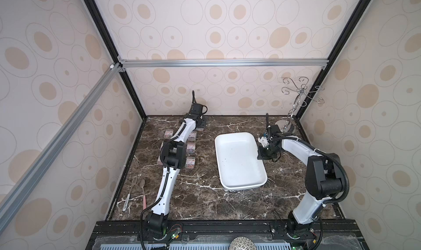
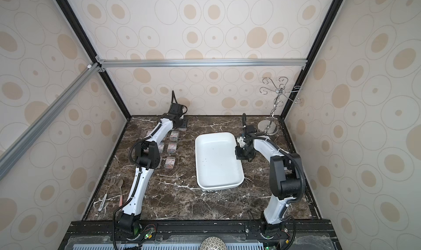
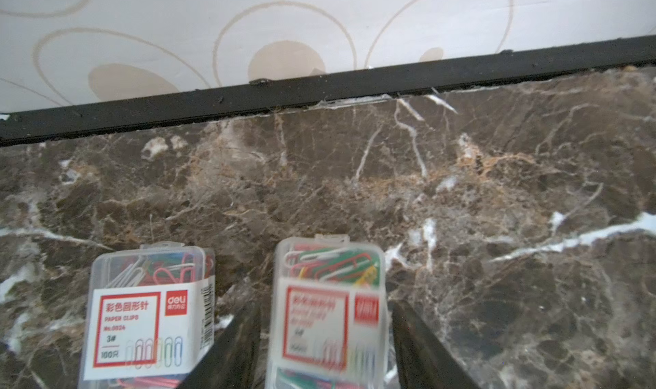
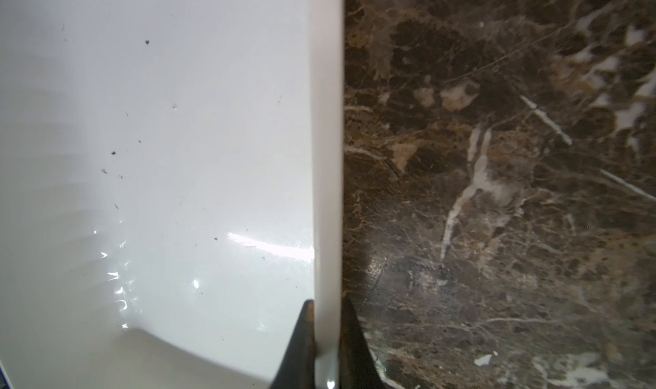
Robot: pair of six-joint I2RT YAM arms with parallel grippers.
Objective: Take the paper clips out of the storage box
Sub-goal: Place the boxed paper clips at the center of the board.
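This is a robotics test cell dressed to look like a home. In both top views, silver aluminium extrusion beams point(image 1: 218, 63) and black frame posts point(image 1: 98, 20) form a booth lined with cream wall panels printed with beige ovals point(image 1: 227, 20). Two white-and-black robot arms point(image 1: 167, 186) are mounted on a black rail point(image 1: 227, 226) along the frame's lower edge. On the dark brown marble-patterned tabletop point(image 1: 200, 198), a chrome wire cup tree point(image 1: 301, 92) stands at upper right. A metal fork point(image 1: 134, 180) and pink-handled spoon point(image 1: 141, 183) lie at lower left.

The dark marble tabletop point(image 1: 205, 198) carried the white storage box point(image 1: 239, 160), boxed paper clips point(image 1: 191, 147), a fork point(image 1: 134, 182), a spoon point(image 1: 142, 183) and a chrome hook stand point(image 1: 287, 126).
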